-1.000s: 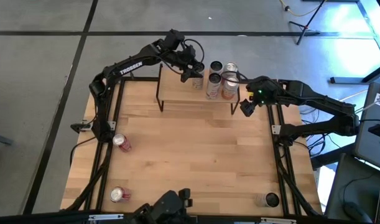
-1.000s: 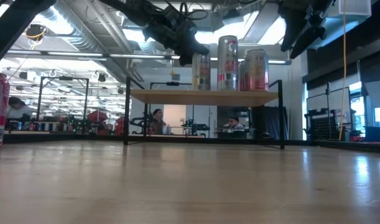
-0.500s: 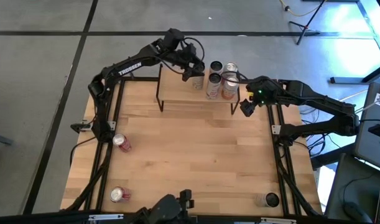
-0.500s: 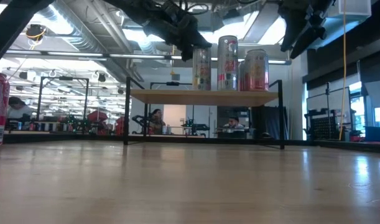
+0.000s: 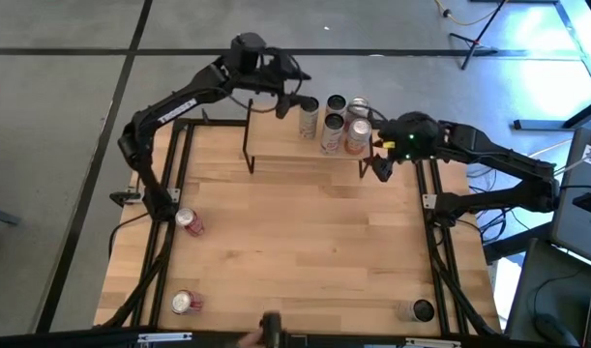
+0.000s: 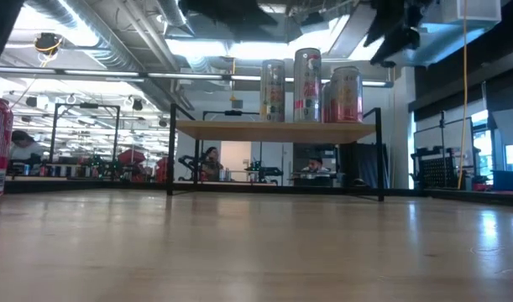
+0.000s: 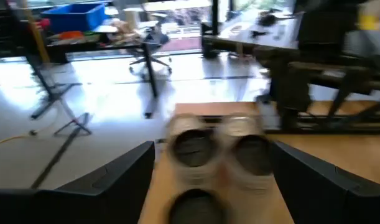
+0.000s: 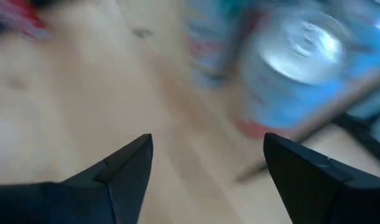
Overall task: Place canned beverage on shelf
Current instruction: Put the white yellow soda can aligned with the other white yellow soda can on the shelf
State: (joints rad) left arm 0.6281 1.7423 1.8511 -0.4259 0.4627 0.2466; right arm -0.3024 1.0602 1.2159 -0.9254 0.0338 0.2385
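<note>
On the small raised shelf (image 6: 277,130) of light wood and black metal legs, the slim silver beverage can (image 5: 309,118) is seen upright beside four others. Above it the left claw (image 5: 287,95) is held empty, fingers spread; a straight lift avoids toppling. The right claw (image 5: 380,166), also spread, is moving nearby.

The left gripper (image 5: 287,100) hangs wide open above the table's far edge. The right gripper (image 5: 374,164), fingers spread, hovers near the far right corner.
</note>
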